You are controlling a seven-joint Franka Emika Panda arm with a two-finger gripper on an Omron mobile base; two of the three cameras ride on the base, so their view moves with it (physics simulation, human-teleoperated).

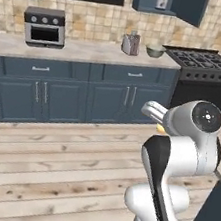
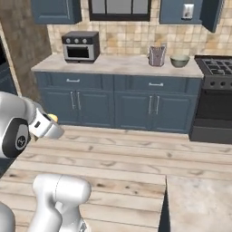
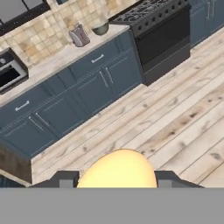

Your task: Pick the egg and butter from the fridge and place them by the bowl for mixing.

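- Gripper (image 3: 117,186) clenched on egg (image 3: 118,169), mid-air over wood floor (image 3: 175,127), well short of bowl (image 3: 100,29).
- Bowl on counter (image 1: 86,52), just beside toaster (image 1: 130,44), stove side.
- Egg pick done; egg drop by bowl + butter fetch left, by the look of it.

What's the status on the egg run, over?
Gripper shut on the egg, carried above the wood floor. Bowl waits on the far counter beside the toaster. Nothing blocking the floor between.
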